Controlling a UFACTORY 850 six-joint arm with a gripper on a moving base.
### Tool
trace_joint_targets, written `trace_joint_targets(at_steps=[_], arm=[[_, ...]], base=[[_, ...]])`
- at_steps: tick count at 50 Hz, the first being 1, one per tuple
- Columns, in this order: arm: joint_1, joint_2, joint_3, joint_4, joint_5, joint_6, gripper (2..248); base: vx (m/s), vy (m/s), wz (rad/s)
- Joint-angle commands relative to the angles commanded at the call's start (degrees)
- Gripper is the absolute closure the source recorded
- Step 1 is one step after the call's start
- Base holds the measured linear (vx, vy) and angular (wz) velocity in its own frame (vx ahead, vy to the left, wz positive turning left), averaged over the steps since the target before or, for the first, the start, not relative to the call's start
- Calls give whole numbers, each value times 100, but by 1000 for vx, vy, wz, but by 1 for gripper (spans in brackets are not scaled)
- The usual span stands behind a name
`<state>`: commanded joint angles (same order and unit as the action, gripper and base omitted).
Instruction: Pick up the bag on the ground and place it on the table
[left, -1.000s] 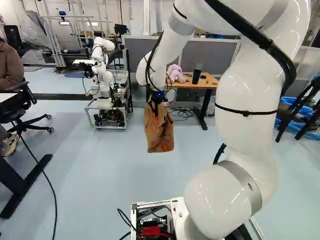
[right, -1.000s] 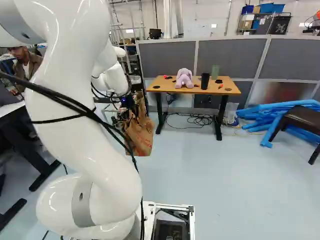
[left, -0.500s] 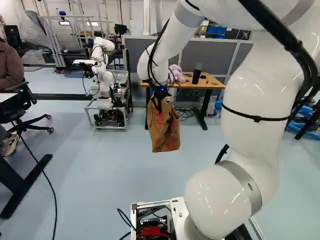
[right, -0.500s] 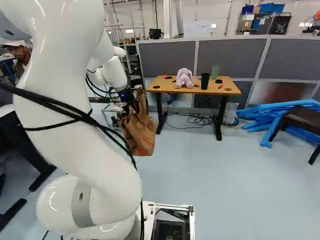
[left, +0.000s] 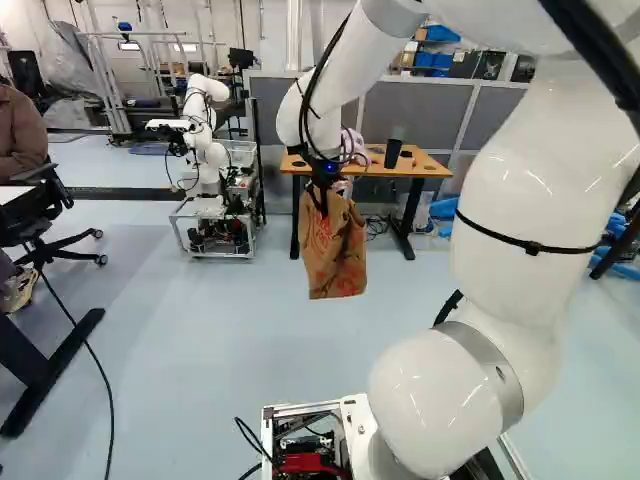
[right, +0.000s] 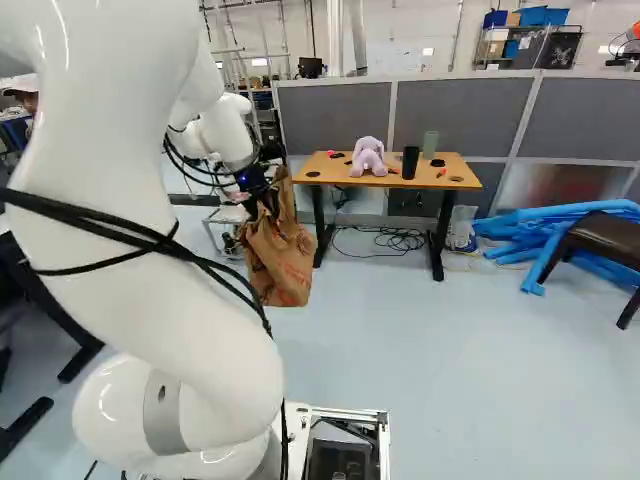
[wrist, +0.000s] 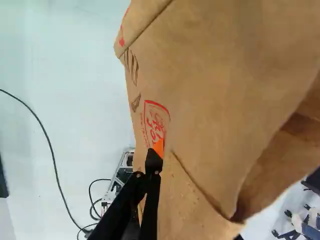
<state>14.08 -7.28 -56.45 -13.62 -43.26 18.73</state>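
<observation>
Brown paper bag (left: 337, 250) hung in the air, clamped in the end effector (left: 321, 208)

The end effector was closed on the upper part of the bag, paper caught between its fingers. The bag hung over the floor (right: 450, 350), nearer than the tabletop (right: 335, 170) and toward its left end, well apart from it. Its long axis ran roughly upright, the gripped part uppermost and the lower edge pointing down. The paper was creased and folded.

Red and dark print marked the bag, including a red-outlined emblem near the fingers (wrist: 153, 156) in the wrist view. What the bag held could not be seen.

On the tabletop, a purple stuffed toy (right: 368, 157) sat left of a black cup (right: 410, 162), with a green tumbler (right: 430, 145) farther right and a few small items around them. The insides of both vessels were hidden. Blue tubes (right: 510, 240) lay on the floor to the right; another robot (left: 205, 150) stood far to the left.
</observation>
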Motion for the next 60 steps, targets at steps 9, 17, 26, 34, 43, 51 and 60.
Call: trace_joint_targets(at_steps=[9,17,26,34,43,51,60], arm=[[-18,108,-59,0,-69,0,229],[-31,215,-96,0,-85,0,229],[-34,377,-92,0,-85,0,229],[-35,530,-79,0,-85,0,229],[-39,683,-84,0,-145,0,229],[-48,785,-124,0,-261,0,229],[-61,878,-191,0,-479,0,229]], base=[[0,0,0],[0,0,0],[0,0,0],[0,0,0],[0,0,0],[0,0,0],[0,0,0]])
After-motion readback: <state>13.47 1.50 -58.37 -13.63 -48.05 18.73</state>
